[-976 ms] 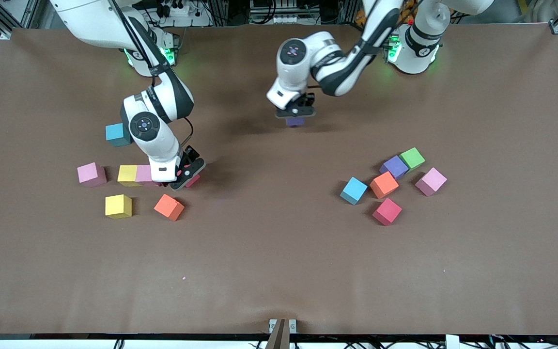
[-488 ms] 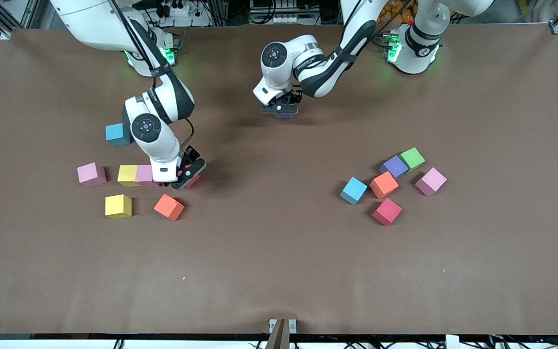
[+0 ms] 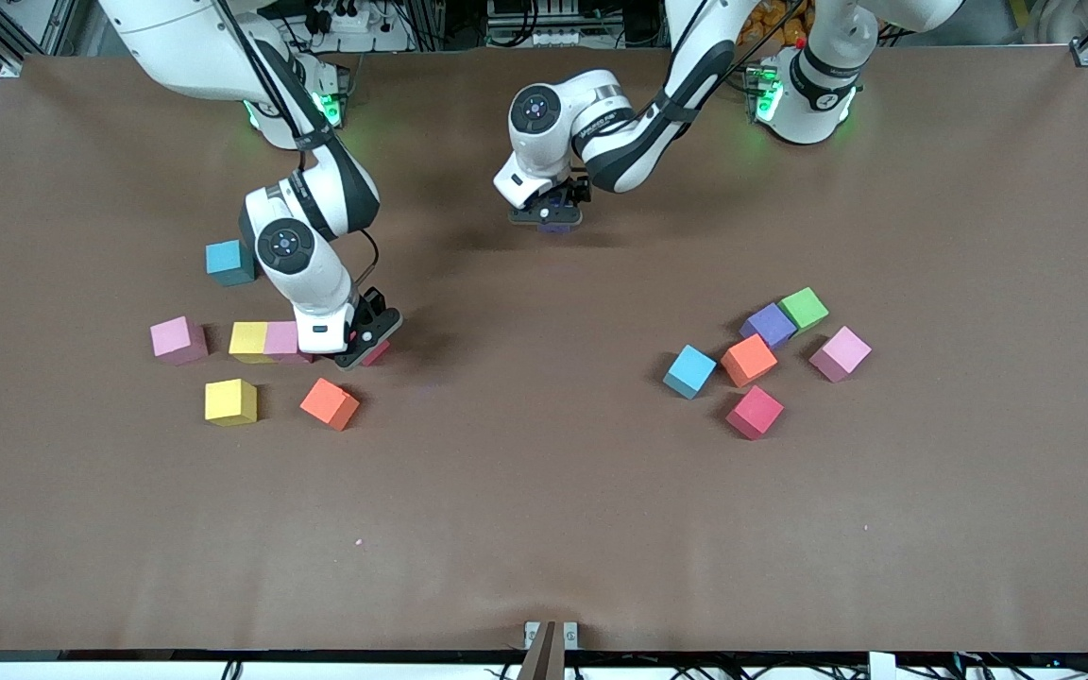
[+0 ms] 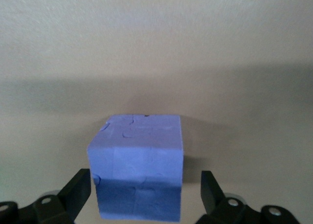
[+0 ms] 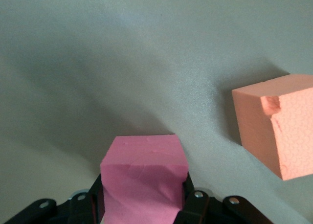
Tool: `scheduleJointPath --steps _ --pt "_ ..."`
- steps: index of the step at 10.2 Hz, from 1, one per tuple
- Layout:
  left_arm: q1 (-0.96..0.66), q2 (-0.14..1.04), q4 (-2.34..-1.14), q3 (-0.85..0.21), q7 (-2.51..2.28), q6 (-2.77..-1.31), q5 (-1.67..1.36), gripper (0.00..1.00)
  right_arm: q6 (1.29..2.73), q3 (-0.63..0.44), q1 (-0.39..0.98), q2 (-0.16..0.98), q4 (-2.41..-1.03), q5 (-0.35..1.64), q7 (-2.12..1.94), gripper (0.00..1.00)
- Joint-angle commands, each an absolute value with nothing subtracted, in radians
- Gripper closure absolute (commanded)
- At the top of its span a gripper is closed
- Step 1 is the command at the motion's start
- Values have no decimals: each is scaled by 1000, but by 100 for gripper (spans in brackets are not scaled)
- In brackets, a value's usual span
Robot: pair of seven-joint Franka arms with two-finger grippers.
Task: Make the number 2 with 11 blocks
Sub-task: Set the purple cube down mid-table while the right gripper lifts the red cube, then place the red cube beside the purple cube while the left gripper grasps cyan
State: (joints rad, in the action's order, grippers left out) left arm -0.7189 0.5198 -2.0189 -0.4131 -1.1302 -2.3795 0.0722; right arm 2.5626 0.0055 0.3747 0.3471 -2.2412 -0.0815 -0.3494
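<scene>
Since 1 second ago, left gripper (image 3: 549, 221) is standing open around its set-down purple block (image 4: 138, 165); right gripper (image 3: 362, 345) is clamping a pink block (image 5: 144, 177) for lifting.

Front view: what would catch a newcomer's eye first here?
Two scattered groups of coloured blocks, one at each arm's end of the table. The right gripper is shut on a pink block beside another pink block and yellow block. Mid-table near the bases, the left gripper stands open around a purple block.

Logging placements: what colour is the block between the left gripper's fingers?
Purple block; clearest in the left wrist view.
</scene>
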Motion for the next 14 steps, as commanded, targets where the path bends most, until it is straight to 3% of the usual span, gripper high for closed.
scheduleJointPath --steps 1,5,9,11,14 --pt "-689 427 -2020 -408 -1190 -2300 81 0 2514 15 371 313 -2235 -92 -293 85" --pt "-560 367 -1964 -322 -1190 -2225 84 0 2442 21 454 304 -2194 -91 -73 85" --pt "-416 397 -1898 -241 -1016 -2194 92 0 2352 37 547 278 -2186 -34 239 84" --pt "-407 428 -1869 -175 -961 -2195 92 0 2345 49 603 241 -2216 -32 238 84" --pt "-357 463 -1827 -172 -882 -2195 80 0 2344 78 672 199 -2233 -32 203 84"
